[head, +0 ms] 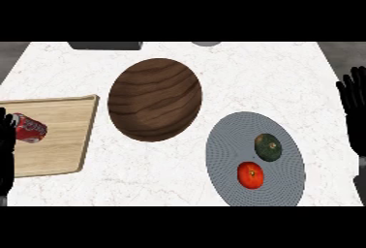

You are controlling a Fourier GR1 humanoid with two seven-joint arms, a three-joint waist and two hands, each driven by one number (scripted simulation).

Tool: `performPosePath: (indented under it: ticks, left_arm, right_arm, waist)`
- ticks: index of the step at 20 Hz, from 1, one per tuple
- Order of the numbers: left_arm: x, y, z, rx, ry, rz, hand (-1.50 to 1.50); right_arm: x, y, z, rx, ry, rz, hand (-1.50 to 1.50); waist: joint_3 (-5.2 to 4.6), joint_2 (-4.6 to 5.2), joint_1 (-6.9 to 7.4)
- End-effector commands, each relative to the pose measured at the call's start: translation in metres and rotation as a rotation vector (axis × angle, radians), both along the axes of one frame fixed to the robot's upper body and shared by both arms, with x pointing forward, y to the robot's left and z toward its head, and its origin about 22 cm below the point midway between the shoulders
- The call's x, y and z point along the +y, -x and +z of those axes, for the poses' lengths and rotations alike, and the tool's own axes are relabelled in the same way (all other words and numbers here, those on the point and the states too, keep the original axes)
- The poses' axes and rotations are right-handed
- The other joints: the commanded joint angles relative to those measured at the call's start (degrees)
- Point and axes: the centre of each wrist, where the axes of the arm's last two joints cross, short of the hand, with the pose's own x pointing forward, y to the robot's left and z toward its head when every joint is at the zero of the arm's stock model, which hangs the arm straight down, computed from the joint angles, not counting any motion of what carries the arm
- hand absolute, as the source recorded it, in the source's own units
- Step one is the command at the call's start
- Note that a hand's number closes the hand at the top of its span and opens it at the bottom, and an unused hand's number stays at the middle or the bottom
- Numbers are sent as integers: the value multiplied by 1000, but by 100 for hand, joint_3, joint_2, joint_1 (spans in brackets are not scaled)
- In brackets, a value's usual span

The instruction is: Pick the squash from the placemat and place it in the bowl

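1. Head view: the squash point(268, 147), dark green and round, lies on the grey round placemat point(225, 145) at the right of the white marbled surface point(271, 77), just beside a red tomato point(250, 175) that shares the mat nearer the view's lower edge.
2. The wooden bowl point(154, 99) stands up and to the left of the placemat, near it but apart, and nothing lies in it.
3. The right robot hand point(355, 111) rests at the right edge, fingers straight and up, holding nothing; it is apart from the squash.
4. The left robot hand point(6, 145) shows at the left edge, fingers also straight, with nothing in it, beside a wooden tray point(64, 145) that carries a red can point(28, 128).
5. Judging from this, no part of the task is done: reaching, grasping, lifting, carrying to the bowl and releasing all remain.
6. The right robot hand is the nearer one for the pick; the tomato close by calls for care in the approach.
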Motion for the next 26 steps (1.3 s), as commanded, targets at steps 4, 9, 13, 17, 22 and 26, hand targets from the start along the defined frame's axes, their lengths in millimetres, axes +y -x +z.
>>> performPosePath:
  ticks: [4,9,13,17,22,26]
  left_arm:
    - [-60,-30,2,-31,52,-247,0]
    - [-94,-22,-7,18,119,-374,0]
    - [-114,-35,-3,41,137,-428,0]
    - [-125,-42,2,52,128,-442,0]
    - [-140,-53,0,43,122,-445,0]
    - [-138,-57,14,40,129,-449,0]
  right_arm:
    - [62,15,-23,156,217,294,150]
    - [50,37,-57,21,444,-109,-150]
    - [118,63,-83,-177,197,-127,-150]
    - [106,96,-77,-302,301,-167,-150]
    - [96,112,-33,-181,427,-266,-150]
    - [78,102,7,-62,476,-276,-150]
  waist:
    - [139,207,-83]
    - [156,137,-371]
    - [176,172,-171]
    - [161,161,-44]
    - [142,161,-63]
    - [145,171,27]
